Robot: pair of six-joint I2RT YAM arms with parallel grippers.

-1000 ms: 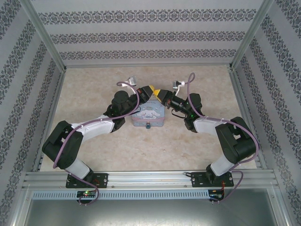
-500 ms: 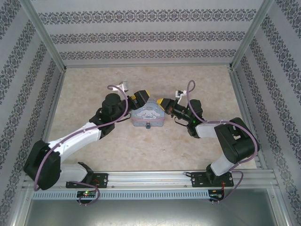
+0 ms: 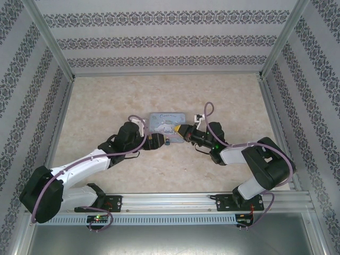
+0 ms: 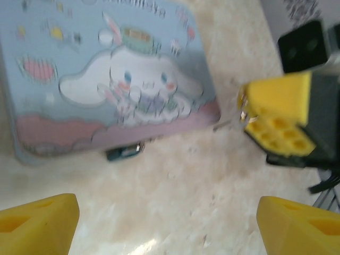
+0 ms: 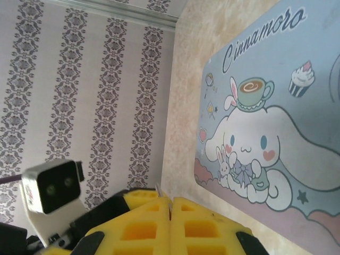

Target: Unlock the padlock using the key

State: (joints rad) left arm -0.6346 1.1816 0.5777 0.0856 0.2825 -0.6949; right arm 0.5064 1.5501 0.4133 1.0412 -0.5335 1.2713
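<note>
Against the near edge of the light-blue tin [image 4: 106, 79] (lettered "Cinnamoro") lies the padlock [image 4: 123, 152]. The left gripper [image 4: 169, 223] hovers near it, jaws wide apart; the right gripper [image 5: 170, 204] is pinched tight on the key [image 5: 158, 187], a sliver at its tips.

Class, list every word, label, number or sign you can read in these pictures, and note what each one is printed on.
"Cinnamoro": script across the lid of the light-blue tin, right wrist view; the tin runs off the picture's edge.
Lettering along the tin's top edge, left wrist view: too blurred to read.
Script on the tin, top view: too small to read.
</note>
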